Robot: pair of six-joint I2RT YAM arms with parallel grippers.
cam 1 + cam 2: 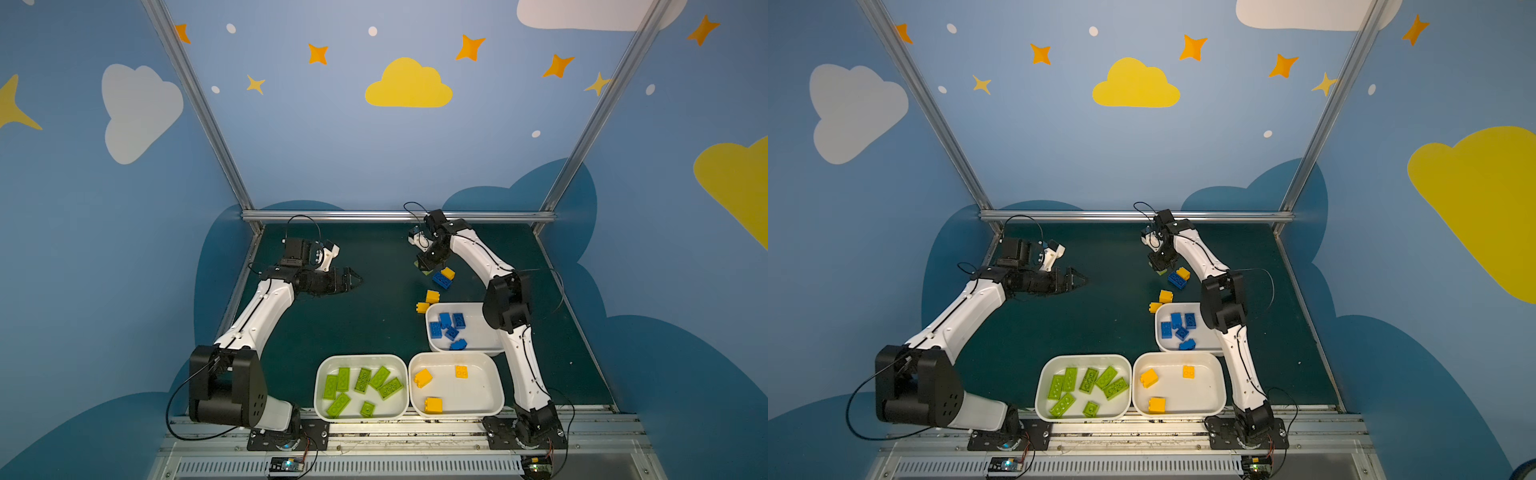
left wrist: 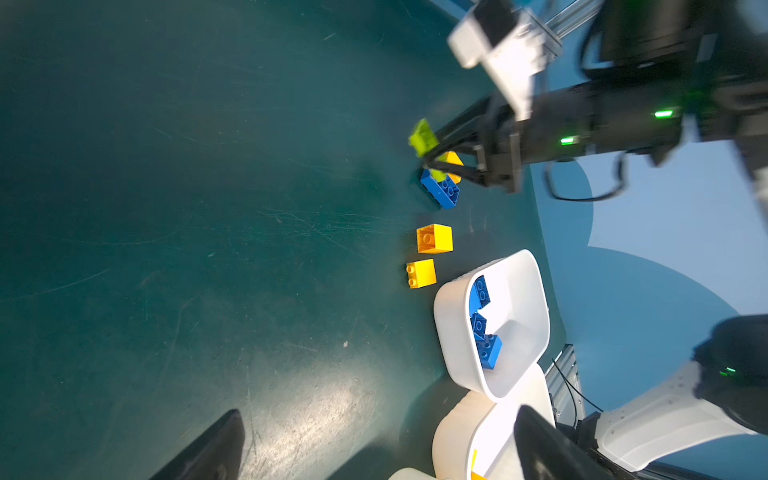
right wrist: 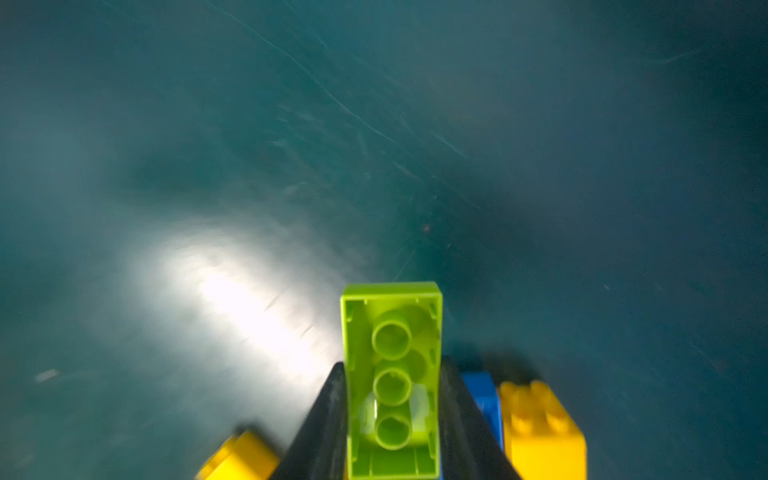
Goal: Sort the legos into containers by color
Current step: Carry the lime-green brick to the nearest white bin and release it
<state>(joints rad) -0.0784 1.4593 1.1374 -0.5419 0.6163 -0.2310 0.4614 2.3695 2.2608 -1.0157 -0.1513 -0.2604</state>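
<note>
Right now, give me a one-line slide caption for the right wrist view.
Right tool shut on a lime-green brick, hollow underside facing the camera, dark green tabletop beyond.

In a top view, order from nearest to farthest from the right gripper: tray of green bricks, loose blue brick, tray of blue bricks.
1. Loose blue brick, beside the right gripper.
2. Tray of blue bricks, right side.
3. Tray of green bricks, front left.
</note>
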